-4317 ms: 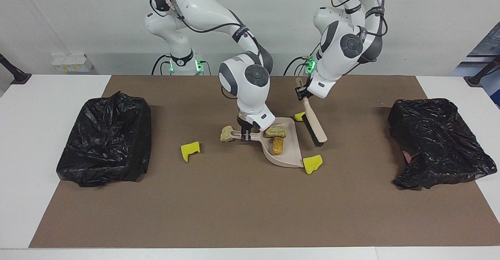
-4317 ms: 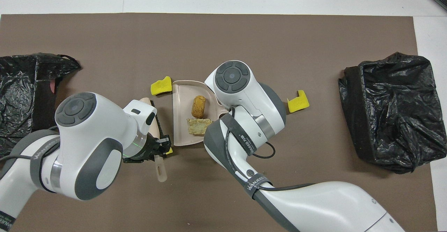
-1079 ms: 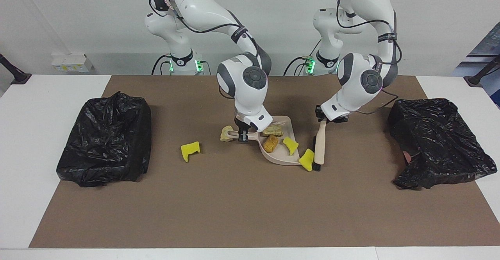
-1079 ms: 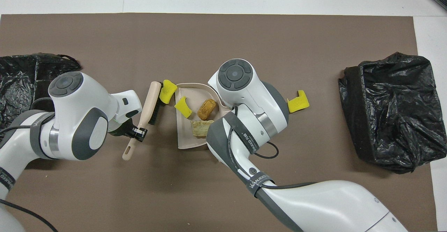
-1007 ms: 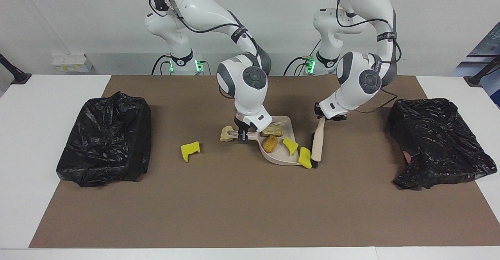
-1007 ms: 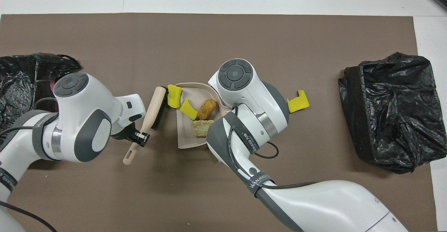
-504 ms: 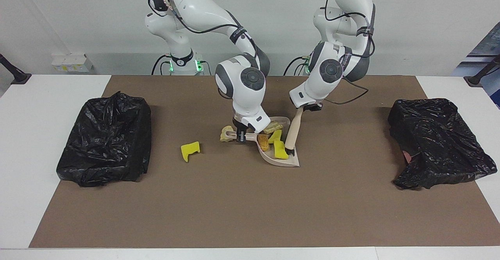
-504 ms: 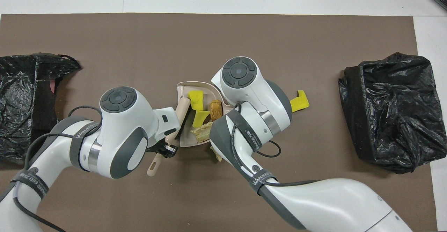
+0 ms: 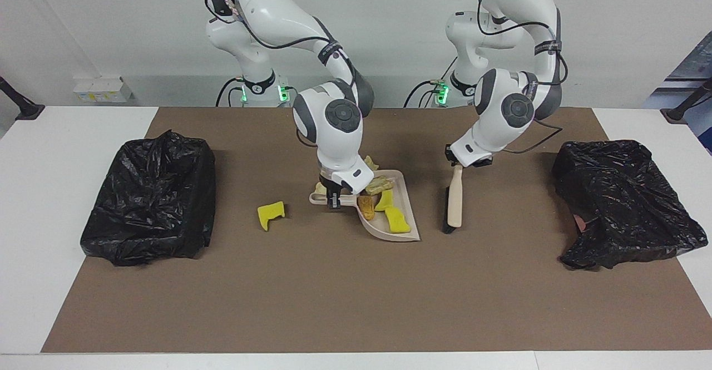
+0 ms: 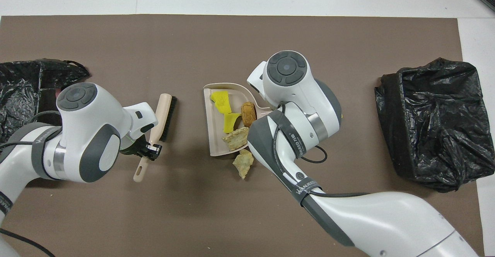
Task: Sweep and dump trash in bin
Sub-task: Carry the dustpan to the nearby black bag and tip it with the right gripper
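My right gripper is shut on the handle of the beige dustpan. In the pan lie two yellow sponge chunks, an orange-brown lump and a pale beige lump. Another beige lump lies on the mat at the pan's edge nearer the robots. A bit of a third shows by the handle. One yellow chunk lies toward the right arm's end. My left gripper is shut on the beige brush, beside the pan and apart from it.
A brown mat covers the table's middle. One black-bagged bin stands at the right arm's end. Another stands at the left arm's end.
The left arm swept two yellow chunks into the pan, then drew the brush back out toward its own end. The right arm shifted the pan a little toward its end, uncovering a beige lump.
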{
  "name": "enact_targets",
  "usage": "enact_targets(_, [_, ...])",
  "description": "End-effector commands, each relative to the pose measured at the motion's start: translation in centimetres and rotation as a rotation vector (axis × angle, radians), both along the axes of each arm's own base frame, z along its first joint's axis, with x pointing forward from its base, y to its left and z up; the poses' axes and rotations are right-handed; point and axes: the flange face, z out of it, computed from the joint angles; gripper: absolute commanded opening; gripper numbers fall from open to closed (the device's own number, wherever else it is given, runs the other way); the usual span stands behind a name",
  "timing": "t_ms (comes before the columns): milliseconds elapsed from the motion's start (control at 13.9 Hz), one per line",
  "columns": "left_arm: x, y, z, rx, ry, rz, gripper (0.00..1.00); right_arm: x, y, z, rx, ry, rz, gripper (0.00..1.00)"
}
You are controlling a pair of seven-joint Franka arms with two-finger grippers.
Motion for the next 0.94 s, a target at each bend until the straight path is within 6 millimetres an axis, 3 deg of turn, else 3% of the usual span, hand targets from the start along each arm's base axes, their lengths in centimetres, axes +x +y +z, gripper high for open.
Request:
enact_targets(0, [-0.5,-0.1,1.6,0.031,-0.053,0.072,0.00,0.2,-4.4,4.2,0.009,-0.034,-0.016,0.00])
enact_targets(216, [-3.0,-1.8,1.9,0.049,-0.076,0.121,0.00,-0.3,-10.6,6.9,0.013,-0.040,-0.025,0.00])
enact_targets(432, [-7.4,-6.4,1.3,0.073,-0.108,0.158,0.00,-1.5,-17.5,8.8,0.007,-0.038,-0.047,0.00])
enact_targets(648, [-11.6,-11.3,1.6,0.107,-0.113,0.206,0.00,-2.7,-26.6,10.8,-0.003,-0.016,-0.122,0.00])
enact_targets(863, [-16.4,-14.6,1.7,0.131,-0.128,0.250,0.00,-4.1,-36.2,13.3,-0.007,-0.014,-0.137,0.00])
